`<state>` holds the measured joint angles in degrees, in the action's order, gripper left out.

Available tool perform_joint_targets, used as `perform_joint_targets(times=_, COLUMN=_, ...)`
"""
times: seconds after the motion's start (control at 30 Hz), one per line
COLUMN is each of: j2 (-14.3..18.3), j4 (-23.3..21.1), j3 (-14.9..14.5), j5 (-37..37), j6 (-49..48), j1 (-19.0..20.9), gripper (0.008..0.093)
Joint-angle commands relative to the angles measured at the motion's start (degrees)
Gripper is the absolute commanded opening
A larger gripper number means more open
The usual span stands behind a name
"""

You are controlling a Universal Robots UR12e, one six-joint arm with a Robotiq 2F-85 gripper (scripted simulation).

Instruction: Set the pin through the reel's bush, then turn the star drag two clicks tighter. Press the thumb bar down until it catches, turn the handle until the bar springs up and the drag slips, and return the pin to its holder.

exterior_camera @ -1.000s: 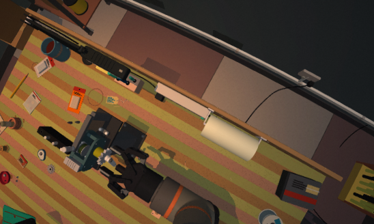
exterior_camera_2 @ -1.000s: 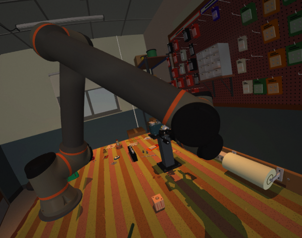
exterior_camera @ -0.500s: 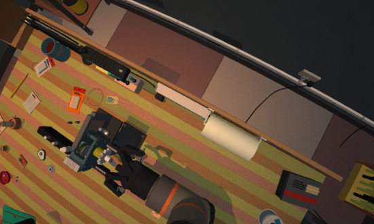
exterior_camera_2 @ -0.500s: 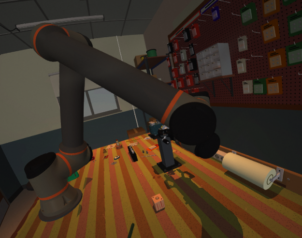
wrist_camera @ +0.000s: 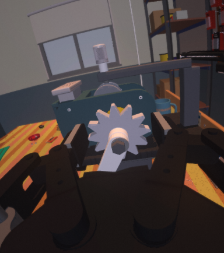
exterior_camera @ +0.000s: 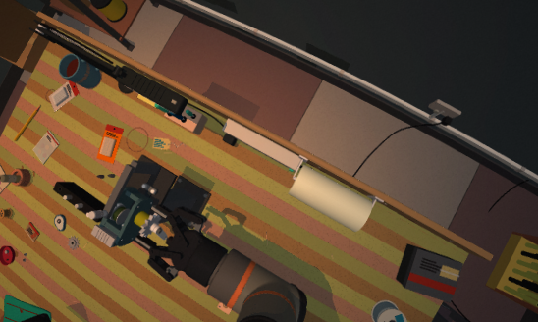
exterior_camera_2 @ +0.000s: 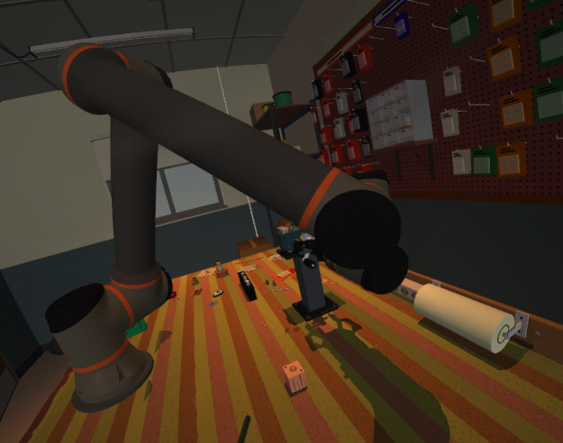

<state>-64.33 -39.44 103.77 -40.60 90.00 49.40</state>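
The teal reel [exterior_camera: 124, 216] [wrist_camera: 102, 102] sits on a dark post, mostly hidden behind my arm in the second side camera. Its pale star drag [wrist_camera: 119, 130] [exterior_camera: 155, 225] faces me, with the handle arm [wrist_camera: 110, 156] running down from its hub. My gripper [wrist_camera: 119, 137] [exterior_camera: 161, 230] is open, with a finger on each side of the star drag, and holds nothing. The grey thumb bar [wrist_camera: 66, 89] stands raised at the reel's left top. A knurled pin [wrist_camera: 100, 56] stands upright above the reel. The black pin holder [exterior_camera: 75, 194] [exterior_camera_2: 246, 285] lies on the bench left of the reel.
A cream paper roll [exterior_camera: 332, 197] [exterior_camera_2: 460, 314] hangs on the bench's rear rail. A blue mug [exterior_camera: 79, 70], an orange packet [exterior_camera: 109, 143], a small orange block [exterior_camera_2: 293, 376] and small parts lie scattered over the striped bench. A black box [exterior_camera: 429, 272] stands far right.
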Motion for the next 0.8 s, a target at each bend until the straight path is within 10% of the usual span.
perform_joint_targets(times=0.0, j2=-0.04, j4=0.01, j3=-0.04, j5=0.0, j6=0.0, j1=0.0, gripper=0.068)
perform_joint_targets(times=0.43, j2=-0.04, j4=0.0, j3=-0.03, j5=0.01, j6=0.0, j1=0.01, gripper=0.0675)
perform_joint_targets(times=0.77, j2=-0.04, j4=0.0, j3=-0.03, j5=0.01, j6=0.0, j1=0.01, gripper=0.0475)
